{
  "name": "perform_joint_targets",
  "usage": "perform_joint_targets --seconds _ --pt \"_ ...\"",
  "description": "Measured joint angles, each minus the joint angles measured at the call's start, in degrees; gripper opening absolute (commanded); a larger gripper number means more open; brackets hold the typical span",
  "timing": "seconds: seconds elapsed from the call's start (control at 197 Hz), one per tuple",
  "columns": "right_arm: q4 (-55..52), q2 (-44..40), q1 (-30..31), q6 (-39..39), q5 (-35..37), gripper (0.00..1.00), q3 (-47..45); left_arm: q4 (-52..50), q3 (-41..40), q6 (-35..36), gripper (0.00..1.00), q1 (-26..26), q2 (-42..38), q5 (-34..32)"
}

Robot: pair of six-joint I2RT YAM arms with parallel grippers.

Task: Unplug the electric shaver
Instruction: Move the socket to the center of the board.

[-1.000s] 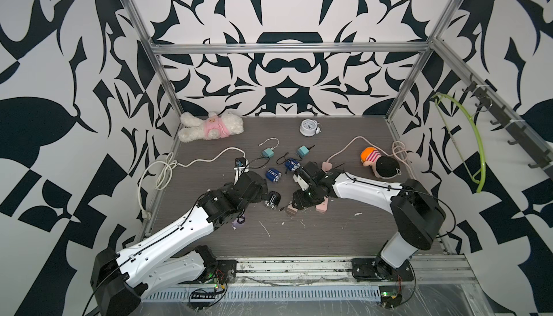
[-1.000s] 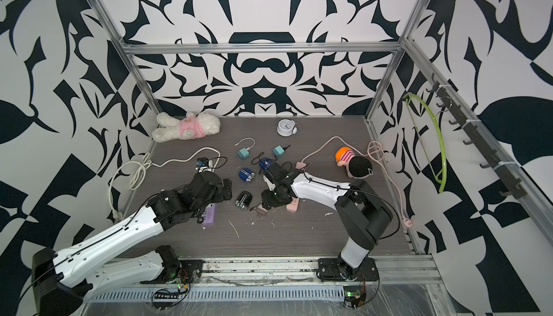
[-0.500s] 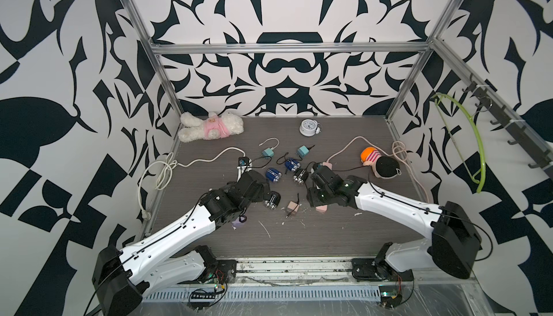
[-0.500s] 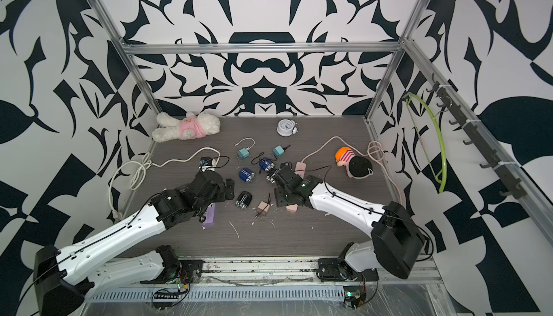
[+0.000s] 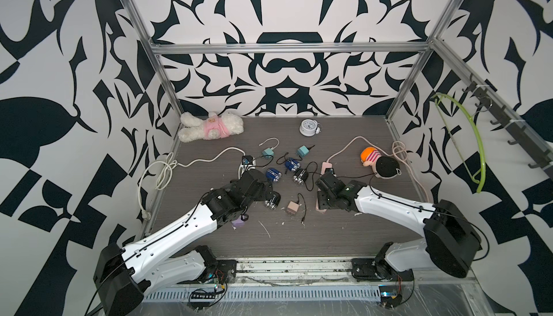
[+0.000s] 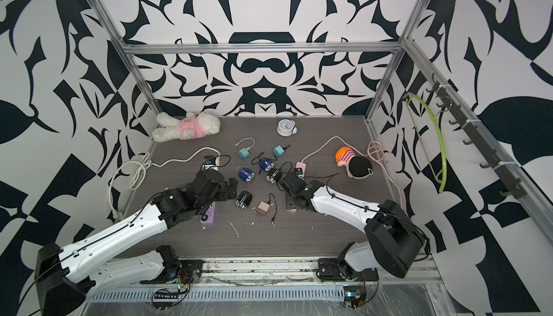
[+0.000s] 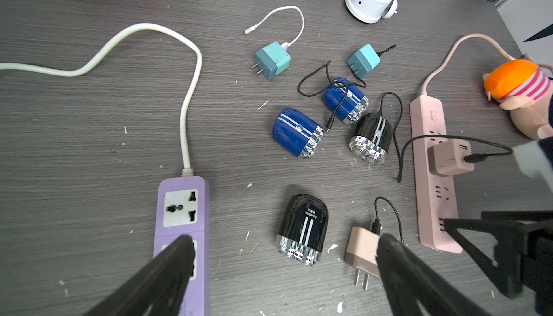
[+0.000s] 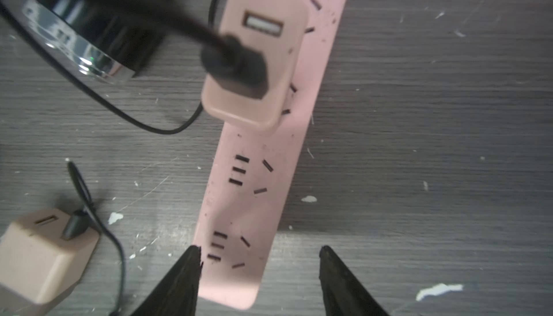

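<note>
Across the dark table (image 5: 329,233) we are working both arms low; the step in hand, as we are reading it, is bringing the right hand (image 8: 259,250) onto the plug. That hand is hanging half open and empty, its fingertips (image 8: 185,275) straddling the near end of the pink power strip (image 8: 260,179), short of the pink adapter (image 8: 239,108) seated in its middle sockets. The left hand (image 7: 285,239) is hovering spread fully wide, gripping nothing, over the purple power strip (image 7: 179,209) and a spare black shaver (image 7: 302,224). The one we are aiming to free is, we are judging, the black shaver (image 7: 371,138) lying just beside the pink strip. We are wanting to travel along the strip until the jaws are flanking the adapter's flat sides, close on its body and not on the black cable (image 8: 191,28), then pull straight up. The strip is looking light and may be lifting too, so the left hand could be pinning its free end.

We are struggling to trace the cable: whether it is ending in that shaver we cannot tell, though a green glint is showing at the shaver's rim in the right wrist view. In both top views the right hand is covering most of the pink strip, so the adapter is not showing clearly there.
</note>
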Motion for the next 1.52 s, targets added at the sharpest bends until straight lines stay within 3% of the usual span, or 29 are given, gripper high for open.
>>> perform_joint_targets --seconds 0.834,1.521 --pt "8.9 3.2 -2.4 1.5 -2.2 0.63 -2.6 1.3 0.0 1.3 0.99 0.0 3.0 1.6" --pt "-0.4 -7.4 -17.2 -2.4 -7.9 0.64 -8.7 5.7 1.0 4.8 0.99 0.0 8.0 5.1"
